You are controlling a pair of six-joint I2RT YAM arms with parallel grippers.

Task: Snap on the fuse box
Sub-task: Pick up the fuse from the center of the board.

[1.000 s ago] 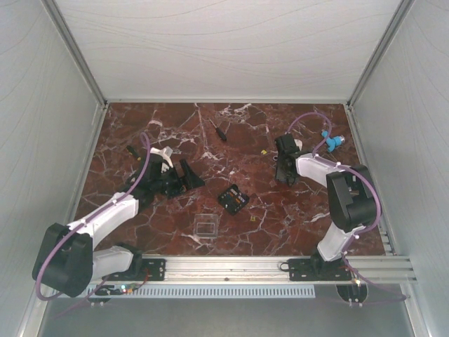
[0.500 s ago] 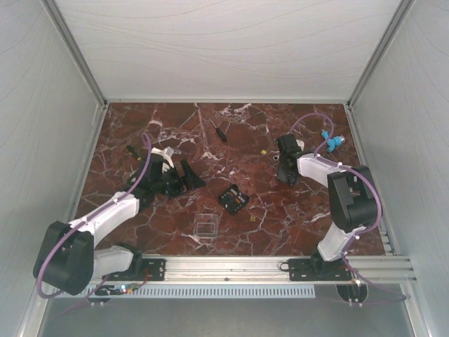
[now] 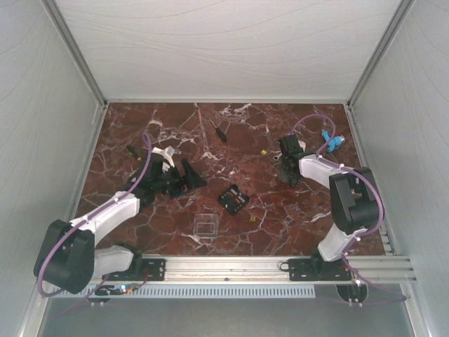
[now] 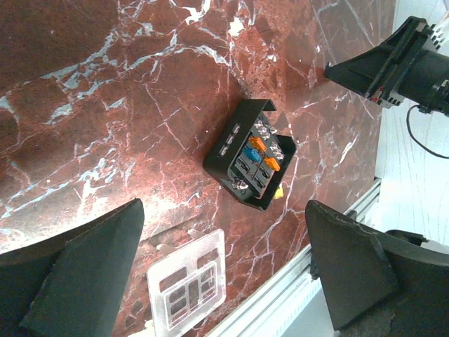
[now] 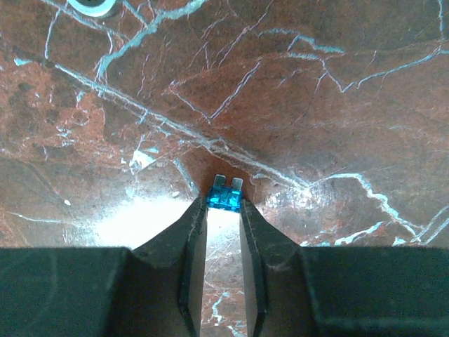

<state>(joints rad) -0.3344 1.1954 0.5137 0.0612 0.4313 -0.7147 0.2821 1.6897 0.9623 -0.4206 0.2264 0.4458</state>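
Left jaws spread wide over fuse box (image 4: 251, 163), mid-frame; clear lid (image 4: 188, 289) lower left. Right jaws pinching blue fuse (image 5: 225, 198) against table (image 5: 337, 105).

The fuse box (image 3: 233, 198) lies mid-tabletop (image 3: 280, 217), with the lid (image 3: 204, 227) nearer and just left of it and the screwdriver (image 3: 219, 130) well behind. The left pincer (image 3: 188, 177) stands left of it. The right pincer (image 5: 224, 210), behind-right, flanks a fuse (image 5: 225, 199).

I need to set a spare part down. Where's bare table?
Bare marble lies near-right, between the fuse box and the right arm, and along the far edge beyond the screwdriver. Crowded around the clear lid and left hand.
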